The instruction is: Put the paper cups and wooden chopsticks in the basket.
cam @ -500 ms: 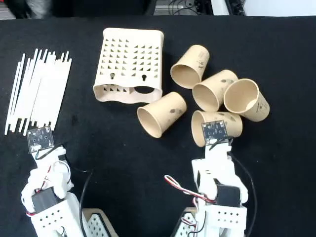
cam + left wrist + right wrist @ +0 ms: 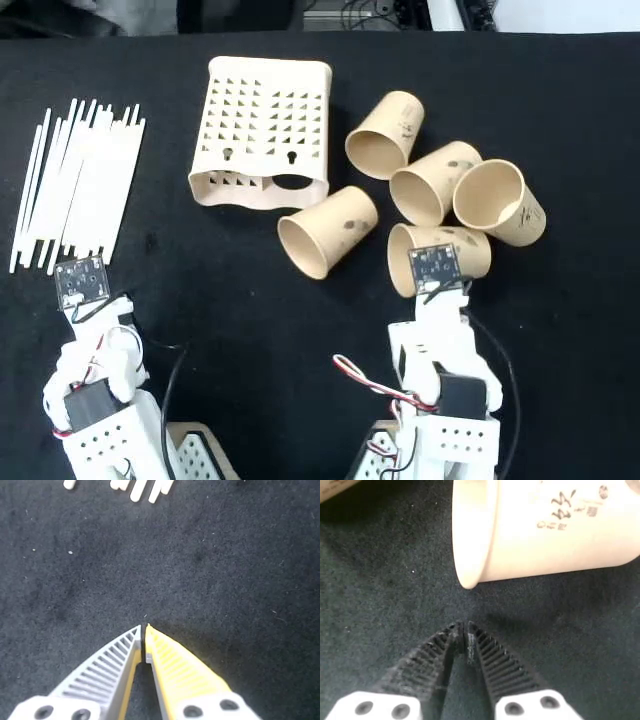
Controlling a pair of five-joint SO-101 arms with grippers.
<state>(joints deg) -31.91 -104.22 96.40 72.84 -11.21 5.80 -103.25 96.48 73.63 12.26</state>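
Several paper cups lie on their sides on the black cloth, one (image 2: 328, 232) just in front of the basket (image 2: 262, 130) and a cluster (image 2: 440, 183) to its right. The cream perforated basket lies tipped over with its mouth toward the arms. Wooden chopsticks (image 2: 75, 180) lie in a row at the far left; their ends (image 2: 142, 487) show in the left wrist view. My left gripper (image 2: 144, 630) is shut over bare cloth just short of them. My right gripper (image 2: 462, 628) is shut, tips just short of the rim of the nearest cup (image 2: 545, 527).
The black cloth (image 2: 230, 300) covers the whole table. Open cloth lies between the two arms and in front of the basket. Cables and dark equipment run along the back edge.
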